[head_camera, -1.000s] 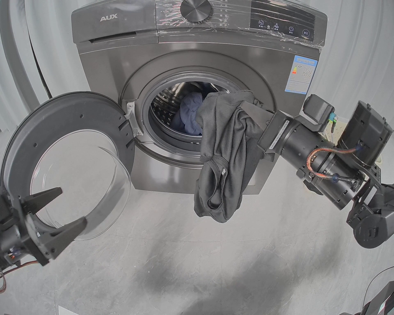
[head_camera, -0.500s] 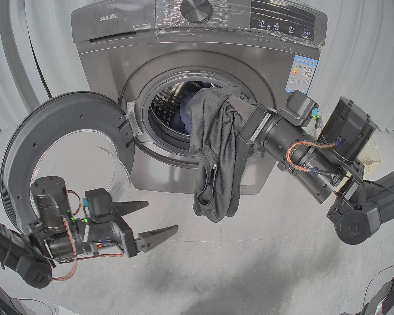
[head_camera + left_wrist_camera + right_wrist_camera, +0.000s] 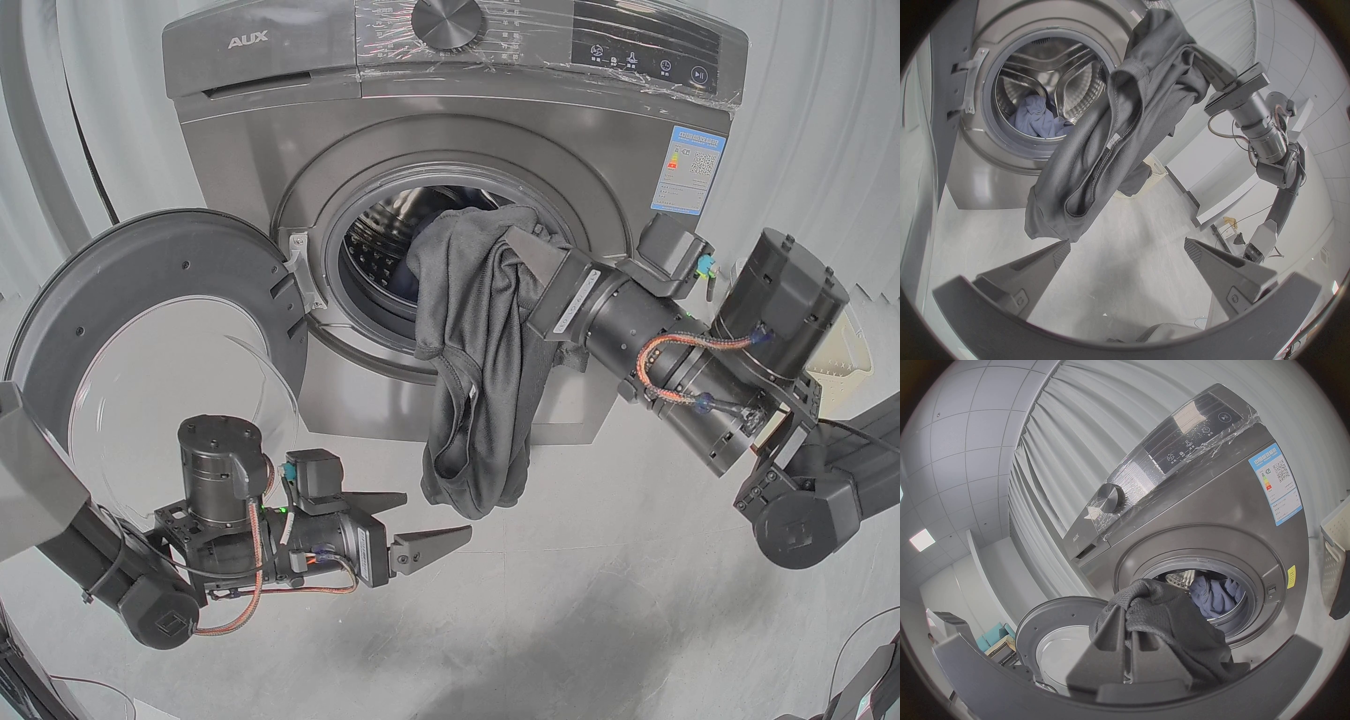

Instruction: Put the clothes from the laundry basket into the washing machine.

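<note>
The grey washing machine [image 3: 281,150] stands in front of me with its round door [image 3: 159,281] swung open to the left. My right gripper [image 3: 525,255] is shut on a dark grey garment [image 3: 478,356], held just in front of the drum opening; the cloth hangs down past the machine's lower front. In the right wrist view the fingers [image 3: 1111,646] pinch the bunched garment [image 3: 1176,622]. A blue garment [image 3: 1038,122] lies inside the drum. My left gripper [image 3: 412,525] is open, low over the floor, just under the hanging hem [image 3: 1050,220].
A cream laundry basket [image 3: 848,361] stands on the floor to the right of the machine, behind my right arm. The open door takes up the space at the left. Bare grey floor [image 3: 581,581] spreads in front of the machine.
My left arm has swung in from the left edge to below the hanging garment. My right arm has carried the garment leftward, across the drum opening.
</note>
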Tool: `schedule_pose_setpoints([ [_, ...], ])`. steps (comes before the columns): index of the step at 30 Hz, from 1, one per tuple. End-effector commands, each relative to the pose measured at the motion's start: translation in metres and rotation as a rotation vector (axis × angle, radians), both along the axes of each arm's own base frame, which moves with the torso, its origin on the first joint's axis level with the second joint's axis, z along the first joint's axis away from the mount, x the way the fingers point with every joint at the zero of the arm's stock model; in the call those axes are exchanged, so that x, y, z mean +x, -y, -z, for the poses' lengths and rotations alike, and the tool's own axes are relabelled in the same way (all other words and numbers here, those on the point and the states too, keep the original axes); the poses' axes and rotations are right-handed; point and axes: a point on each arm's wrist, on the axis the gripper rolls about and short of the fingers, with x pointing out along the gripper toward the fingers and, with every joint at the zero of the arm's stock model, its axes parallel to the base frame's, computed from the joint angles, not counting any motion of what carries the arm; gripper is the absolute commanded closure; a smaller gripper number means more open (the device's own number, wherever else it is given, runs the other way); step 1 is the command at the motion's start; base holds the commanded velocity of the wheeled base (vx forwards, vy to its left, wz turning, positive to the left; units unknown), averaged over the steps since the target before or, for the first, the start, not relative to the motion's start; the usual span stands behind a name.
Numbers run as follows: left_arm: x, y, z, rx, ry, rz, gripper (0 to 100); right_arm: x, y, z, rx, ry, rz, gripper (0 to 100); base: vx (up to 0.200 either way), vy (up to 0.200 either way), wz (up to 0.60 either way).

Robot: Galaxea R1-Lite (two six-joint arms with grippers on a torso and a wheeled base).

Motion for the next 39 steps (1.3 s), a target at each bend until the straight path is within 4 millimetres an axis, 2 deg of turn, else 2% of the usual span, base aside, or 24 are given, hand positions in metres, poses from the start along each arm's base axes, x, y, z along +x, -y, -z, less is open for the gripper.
schedule_pose_setpoints([
  [1,0.008,0.007,0.014,0.017,-0.035,0.004,0,-0.003,-0.002,-0.001,0.003,0.008,-0.008,100,0.0,0.0,0.0],
  [9,0.022,0.016,0.027,0.013,-0.031,-0.001,0,-0.004,-0.002,-0.001,0.006,0.011,-0.009,100,0.0,0.0,0.0],
  [16,0.039,0.026,0.048,0.0,-0.011,-0.012,0,-0.006,-0.002,0.003,-0.007,0.0,-0.015,100,0.0,0.0,0.0],
  [24,0.053,0.032,0.053,-0.028,0.017,-0.022,0,-0.007,-0.001,0.006,-0.016,-0.009,-0.015,100,0.0,0.0,0.0],
  [34,0.061,0.039,0.069,-0.052,0.066,-0.04,0,-0.008,-0.001,0.007,-0.012,0.003,-0.013,100,0.0,0.0,0.0],
  [39,0.065,0.041,0.068,-0.062,0.081,-0.046,0,-0.007,-0.001,0.01,-0.015,0.001,-0.015,100,0.0,0.0,0.0],
])
